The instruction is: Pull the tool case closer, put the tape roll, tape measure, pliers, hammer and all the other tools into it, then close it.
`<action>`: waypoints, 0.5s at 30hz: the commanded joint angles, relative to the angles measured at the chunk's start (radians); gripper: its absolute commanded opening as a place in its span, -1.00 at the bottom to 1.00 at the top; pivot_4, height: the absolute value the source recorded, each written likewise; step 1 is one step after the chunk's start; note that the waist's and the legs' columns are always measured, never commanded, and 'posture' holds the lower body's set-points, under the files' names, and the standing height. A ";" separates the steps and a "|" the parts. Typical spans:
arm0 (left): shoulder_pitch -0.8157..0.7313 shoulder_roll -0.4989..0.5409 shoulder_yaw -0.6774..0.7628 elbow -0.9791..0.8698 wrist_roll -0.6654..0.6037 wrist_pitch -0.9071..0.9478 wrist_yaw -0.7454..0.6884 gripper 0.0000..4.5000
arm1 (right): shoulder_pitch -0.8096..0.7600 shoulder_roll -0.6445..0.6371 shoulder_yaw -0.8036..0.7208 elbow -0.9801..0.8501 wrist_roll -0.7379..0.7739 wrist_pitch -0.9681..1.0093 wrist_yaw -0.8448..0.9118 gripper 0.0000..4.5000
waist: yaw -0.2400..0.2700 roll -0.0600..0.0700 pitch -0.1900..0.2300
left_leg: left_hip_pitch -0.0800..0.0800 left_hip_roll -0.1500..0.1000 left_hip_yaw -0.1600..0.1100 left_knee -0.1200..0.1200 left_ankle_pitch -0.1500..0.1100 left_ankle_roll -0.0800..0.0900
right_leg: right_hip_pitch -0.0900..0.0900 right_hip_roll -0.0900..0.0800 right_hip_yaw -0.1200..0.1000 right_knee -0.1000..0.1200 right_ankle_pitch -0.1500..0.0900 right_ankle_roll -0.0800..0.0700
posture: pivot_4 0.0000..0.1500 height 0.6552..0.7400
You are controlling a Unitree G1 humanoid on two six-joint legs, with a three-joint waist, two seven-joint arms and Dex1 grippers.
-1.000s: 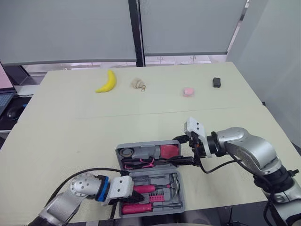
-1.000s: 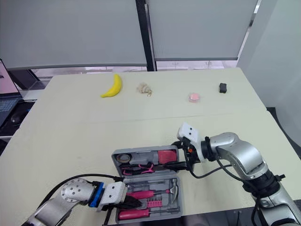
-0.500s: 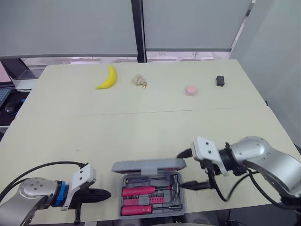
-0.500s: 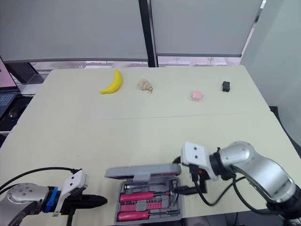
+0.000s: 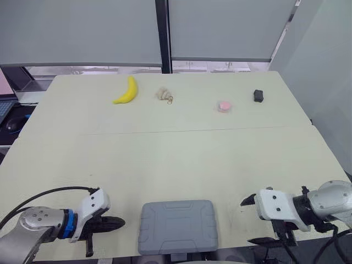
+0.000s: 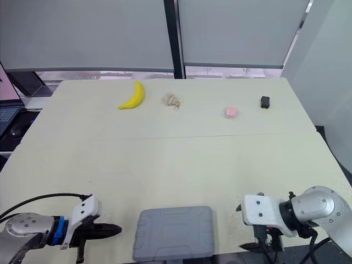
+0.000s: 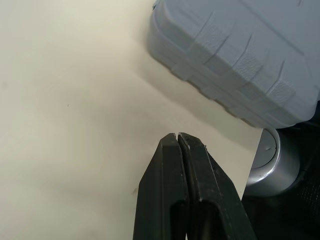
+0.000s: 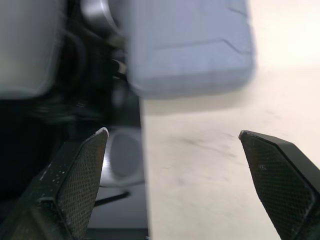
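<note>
The grey tool case (image 5: 177, 226) lies with its lid down at the table's front edge, between my two arms. Its tools are hidden under the lid. My left gripper (image 5: 113, 224) rests on the table just left of the case, apart from it, with its black fingers (image 7: 170, 190) pressed together on nothing. The case's corner (image 7: 235, 50) shows beyond them. My right gripper (image 5: 248, 221) is to the right of the case near the front edge, open wide and holding nothing. The case's end (image 8: 187, 45) lies ahead of its spread fingers (image 8: 82, 175).
Along the far side of the table (image 5: 181, 154) lie a banana (image 5: 126, 91), a small beige object (image 5: 162, 95), a pink round object (image 5: 223, 106) and a small black object (image 5: 258, 96). A keyboard and mouse (image 5: 12, 124) sit off the table's left edge.
The case's lid has gone from half raised to fully down. My right gripper has drawn back to the right and toward the front edge. My left gripper has barely moved.
</note>
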State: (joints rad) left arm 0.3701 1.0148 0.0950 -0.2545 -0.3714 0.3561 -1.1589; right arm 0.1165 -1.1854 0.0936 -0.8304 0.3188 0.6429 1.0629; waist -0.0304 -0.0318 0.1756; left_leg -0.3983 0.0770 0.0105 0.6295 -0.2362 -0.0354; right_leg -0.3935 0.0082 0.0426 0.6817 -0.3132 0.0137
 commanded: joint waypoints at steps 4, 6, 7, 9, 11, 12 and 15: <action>-0.011 -0.039 -0.065 -0.067 0.067 -0.022 0.047 -1.00 | -0.065 0.129 0.280 0.087 -0.279 -0.081 -0.134 0.29 | -0.001 0.000 0.000 | -0.001 -0.001 0.000 0.000 0.000 0.000 | -0.001 0.001 0.000 0.000 0.000 0.000 | 1.00 0.70; -0.012 -0.047 -0.084 -0.078 0.079 -0.027 0.048 -1.00 | -0.092 0.169 0.341 0.108 -0.325 -0.074 -0.142 0.04 | -0.001 0.000 0.000 | -0.001 -0.001 0.000 0.000 0.000 0.000 | -0.001 0.001 0.001 0.000 0.000 0.000 | 1.00 0.70; -0.012 -0.049 -0.096 -0.082 0.085 -0.033 0.045 -1.00 | -0.106 0.189 0.373 0.121 -0.348 -0.077 -0.143 -0.08 | 0.000 0.000 0.000 | -0.001 -0.001 0.000 0.000 0.000 0.000 | -0.001 0.001 0.001 0.000 0.000 0.000 | 1.00 0.70; -0.011 -0.053 -0.108 -0.085 0.092 -0.038 0.044 -1.00 | -0.124 0.221 0.407 0.137 -0.371 -0.072 -0.143 -0.28 | 0.000 0.000 0.000 | 0.000 -0.001 0.000 0.000 0.000 0.000 | 0.000 0.001 0.000 0.000 0.000 0.000 | 1.00 0.70; -0.016 -0.063 -0.125 -0.075 0.104 -0.047 0.047 -1.00 | -0.149 0.261 0.437 0.148 -0.389 -0.062 -0.143 -0.48 | 0.000 0.000 0.000 | 0.000 0.000 0.000 0.000 0.000 0.000 | 0.000 0.002 0.000 0.001 0.000 0.000 | 1.00 0.70; -0.020 -0.069 -0.132 -0.071 0.108 -0.050 0.049 -1.00 | -0.158 0.277 0.445 0.151 -0.392 -0.054 -0.143 -0.58 | 0.001 0.000 0.000 | 0.000 0.000 0.000 0.001 0.000 0.000 | 0.000 0.003 0.000 0.001 0.000 0.000 | 1.00 0.70; -0.030 -0.088 -0.158 -0.064 0.119 -0.059 0.055 -1.00 | -0.176 0.303 0.466 0.161 -0.408 -0.050 -0.135 -0.88 | 0.001 0.000 0.000 | 0.000 0.000 -0.001 0.001 0.000 0.000 | 0.001 0.004 0.000 0.001 0.001 -0.001 | 1.00 0.70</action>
State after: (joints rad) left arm 0.3408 0.9331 -0.0476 -0.3086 -0.2601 0.3158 -1.1031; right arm -0.0540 -0.8867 0.5553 -0.6593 -0.0785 0.5920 0.9212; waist -0.0291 -0.0321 0.1753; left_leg -0.3983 0.0766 0.0097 0.6307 -0.2362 -0.0354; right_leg -0.3924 0.0125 0.0427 0.6827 -0.3118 0.0118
